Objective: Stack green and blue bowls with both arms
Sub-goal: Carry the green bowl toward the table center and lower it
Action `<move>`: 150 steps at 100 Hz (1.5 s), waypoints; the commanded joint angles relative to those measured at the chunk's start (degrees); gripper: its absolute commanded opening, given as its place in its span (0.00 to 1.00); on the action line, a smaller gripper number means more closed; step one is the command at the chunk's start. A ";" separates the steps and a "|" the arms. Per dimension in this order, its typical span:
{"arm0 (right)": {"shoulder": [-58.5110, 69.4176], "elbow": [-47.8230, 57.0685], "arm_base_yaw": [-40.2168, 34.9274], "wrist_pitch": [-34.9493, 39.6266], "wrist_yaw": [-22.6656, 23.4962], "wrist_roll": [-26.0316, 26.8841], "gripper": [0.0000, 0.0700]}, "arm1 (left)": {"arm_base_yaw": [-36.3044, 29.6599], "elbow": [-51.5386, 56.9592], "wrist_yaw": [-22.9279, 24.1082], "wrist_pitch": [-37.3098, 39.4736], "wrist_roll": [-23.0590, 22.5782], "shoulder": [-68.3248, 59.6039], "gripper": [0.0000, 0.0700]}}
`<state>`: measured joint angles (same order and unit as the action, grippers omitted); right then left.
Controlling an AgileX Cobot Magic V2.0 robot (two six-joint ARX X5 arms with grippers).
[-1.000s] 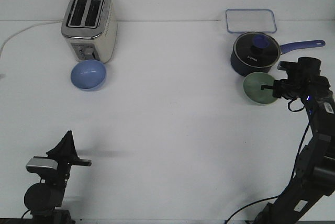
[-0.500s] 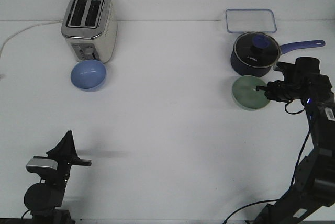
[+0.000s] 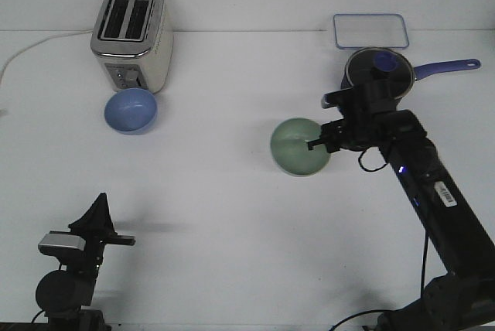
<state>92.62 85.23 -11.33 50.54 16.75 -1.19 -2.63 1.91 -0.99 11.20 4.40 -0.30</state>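
Green bowl [image 3: 298,146] pinched at its rim by right claw [image 3: 319,144], arm outstretched leftward over table [image 3: 232,215].

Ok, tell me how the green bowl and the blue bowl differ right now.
The green bowl is gripped at its rim by the right tool near the table's middle; the blue bowl sits free beside the toaster. Green is pale sage, blue periwinkle. Both are small, round, plain bowls of like size.

The right arm [image 3: 433,192] hides part of the saucepan [image 3: 377,74] and its lid.
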 commanded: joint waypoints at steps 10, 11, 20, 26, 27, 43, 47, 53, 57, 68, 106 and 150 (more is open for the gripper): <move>1.20 -1.75 -7.80 -6.34 -0.42 4.55 0.00 | 0.04 -1.11 0.13 0.83 -0.31 0.11 0.02; 1.20 -1.92 -8.22 -6.78 -0.42 4.74 0.00 | 0.04 -1.11 0.13 0.83 -0.31 0.11 0.02; 1.66 -3.26 -11.69 -9.57 -0.55 6.67 0.00 | 0.04 -1.11 0.11 0.83 -0.31 0.11 0.02; 2.34 -3.56 -13.70 -9.99 -0.77 7.50 0.00 | 0.04 -1.11 0.11 0.83 -0.31 0.11 0.02; 2.47 -3.56 -13.97 -9.99 -0.77 7.52 0.00 | 0.04 -1.11 0.11 0.83 -0.31 0.11 0.02; 5.16 -3.56 -16.90 -10.03 -2.03 7.96 0.00 | 0.04 -1.11 0.11 0.83 -0.31 0.11 0.02; 5.97 -3.56 -17.11 -9.99 -2.01 8.28 0.00 | 0.04 -1.11 0.13 0.85 -0.31 0.11 0.02; 6.99 -3.56 -17.22 -10.01 -2.01 8.55 0.00 | 0.04 -1.11 0.11 0.83 -0.31 0.11 0.02; 7.72 -3.56 -17.22 -10.08 -2.03 8.72 0.00 | 0.04 -1.11 0.11 0.85 -0.31 0.11 0.02; 9.49 -3.56 -17.22 -10.27 -2.14 8.92 0.00 | 0.04 -1.11 0.11 0.85 -0.31 0.11 0.02; 12.04 -3.56 -17.51 -11.26 -5.25 9.11 0.00 | 0.04 -1.11 0.11 0.83 -0.31 0.11 0.02; 14.29 -3.56 -17.94 -11.23 -6.29 9.11 0.00 | 0.04 -1.11 0.11 0.79 -0.31 0.11 0.02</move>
<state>105.16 81.06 -28.56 39.44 10.44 7.44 -2.63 1.91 -0.99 11.20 4.38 -0.30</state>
